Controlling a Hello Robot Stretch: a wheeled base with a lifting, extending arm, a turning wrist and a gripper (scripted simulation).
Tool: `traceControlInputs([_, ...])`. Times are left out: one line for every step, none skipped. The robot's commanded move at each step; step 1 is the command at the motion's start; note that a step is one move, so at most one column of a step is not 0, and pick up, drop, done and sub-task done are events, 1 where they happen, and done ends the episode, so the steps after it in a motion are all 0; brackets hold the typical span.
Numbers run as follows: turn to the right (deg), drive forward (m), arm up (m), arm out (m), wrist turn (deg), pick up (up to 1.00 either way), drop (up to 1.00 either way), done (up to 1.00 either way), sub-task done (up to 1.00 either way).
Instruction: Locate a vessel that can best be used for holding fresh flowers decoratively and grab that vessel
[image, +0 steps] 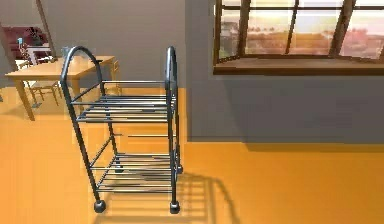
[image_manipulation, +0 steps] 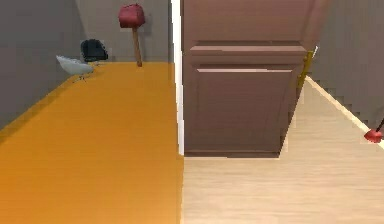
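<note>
In the forward view we see a wheeled wire cart (image: 125, 130) on orange floor, a window (image: 300, 35) at the right, and a wooden table (image: 85, 64) far back at the left. The small things (image: 30, 45) on the table are too small to tell whether any is the vessel.

In the arm side view we see a brown door (image_manipulation: 240, 90) and a red-topped post (image_manipulation: 132, 18). We cannot tell the claw's state, its load, or where the vessel lies relative to it.
</note>
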Motion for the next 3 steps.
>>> traceControlInputs([-3.0, 0.00, 0.00, 0.00, 0.0, 0.00, 0.00, 0.00, 0.00])
traceControlInputs([0.0, 0.20, 0.00, 0.00, 0.0, 0.00, 0.00, 0.00, 0.00])
traceControlInputs([-39.0, 0.00, 0.00, 0.00, 0.0, 0.00, 0.00, 0.00, 0.00])
